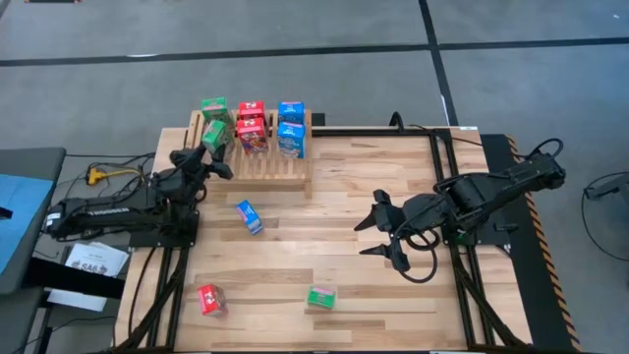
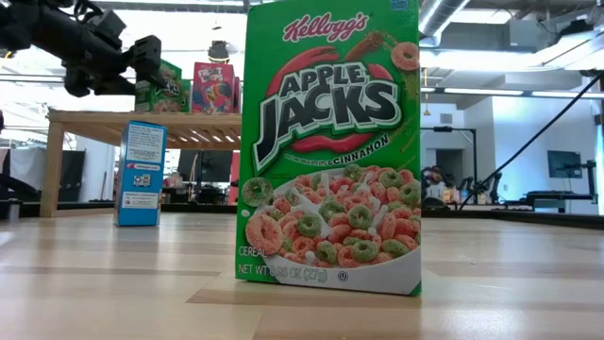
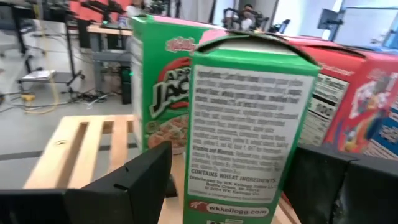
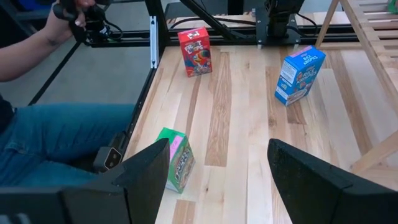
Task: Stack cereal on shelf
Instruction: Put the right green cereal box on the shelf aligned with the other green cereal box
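Wooden counter (image 1: 393,295) holds three loose boxes (six on the shelf (image 1: 285,169)), left gripper (image 1: 218,157) loosening beside a green box (image 1: 216,133).

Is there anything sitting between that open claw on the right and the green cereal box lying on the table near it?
Nothing visible. The right gripper hangs open over bare planks, and the green box on the table stands apart from the blue box and red box. Only tabletop lies between them.
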### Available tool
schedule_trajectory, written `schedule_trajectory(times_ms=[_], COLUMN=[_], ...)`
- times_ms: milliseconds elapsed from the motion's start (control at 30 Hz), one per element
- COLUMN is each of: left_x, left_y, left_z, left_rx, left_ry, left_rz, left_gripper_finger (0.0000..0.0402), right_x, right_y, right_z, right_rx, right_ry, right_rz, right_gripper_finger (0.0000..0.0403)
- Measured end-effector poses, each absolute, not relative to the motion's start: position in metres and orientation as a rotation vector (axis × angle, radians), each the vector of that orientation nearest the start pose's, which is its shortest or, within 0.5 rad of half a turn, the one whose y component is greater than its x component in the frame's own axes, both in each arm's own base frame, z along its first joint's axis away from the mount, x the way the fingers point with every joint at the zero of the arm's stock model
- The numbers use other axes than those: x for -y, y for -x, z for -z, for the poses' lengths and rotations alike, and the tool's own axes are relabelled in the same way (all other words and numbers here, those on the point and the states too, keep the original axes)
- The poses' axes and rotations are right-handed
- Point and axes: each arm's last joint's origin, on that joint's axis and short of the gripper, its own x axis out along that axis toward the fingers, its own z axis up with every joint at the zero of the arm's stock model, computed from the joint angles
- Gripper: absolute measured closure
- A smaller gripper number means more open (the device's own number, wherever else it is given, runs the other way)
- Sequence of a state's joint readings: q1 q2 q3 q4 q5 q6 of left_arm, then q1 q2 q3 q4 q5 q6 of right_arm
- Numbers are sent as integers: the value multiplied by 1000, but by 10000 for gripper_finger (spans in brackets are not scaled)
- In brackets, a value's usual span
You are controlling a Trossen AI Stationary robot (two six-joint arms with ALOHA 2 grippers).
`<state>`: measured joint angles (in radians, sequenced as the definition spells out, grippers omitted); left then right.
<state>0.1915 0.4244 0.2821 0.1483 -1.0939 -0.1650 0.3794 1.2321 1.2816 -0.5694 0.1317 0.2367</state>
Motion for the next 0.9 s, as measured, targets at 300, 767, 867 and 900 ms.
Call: schedule_trajectory(times_ms=[300,767,867,900], left_x=[-45,-37,-33,-32], left_y=[-104,-107,-106,-105], left_z=[-237,-245,-256,-258], left_rx=[115,111,105,106], left_ry=[142,138,121,122], left_rz=[-1331,-1229,-1220,-1226], left_gripper_finger=[147,147,147,147], right_x=[-92,-92,-92,-92], right_y=[-241,-241,-241,-241], right_z=[-377,-377,-377,-377], right_rx=[-529,-529,-529,-529], right_ry=[-100,-100,-100,-100], right_rz=[-180,-180,-180,-180], right_gripper_finger=[106,106,106,106])
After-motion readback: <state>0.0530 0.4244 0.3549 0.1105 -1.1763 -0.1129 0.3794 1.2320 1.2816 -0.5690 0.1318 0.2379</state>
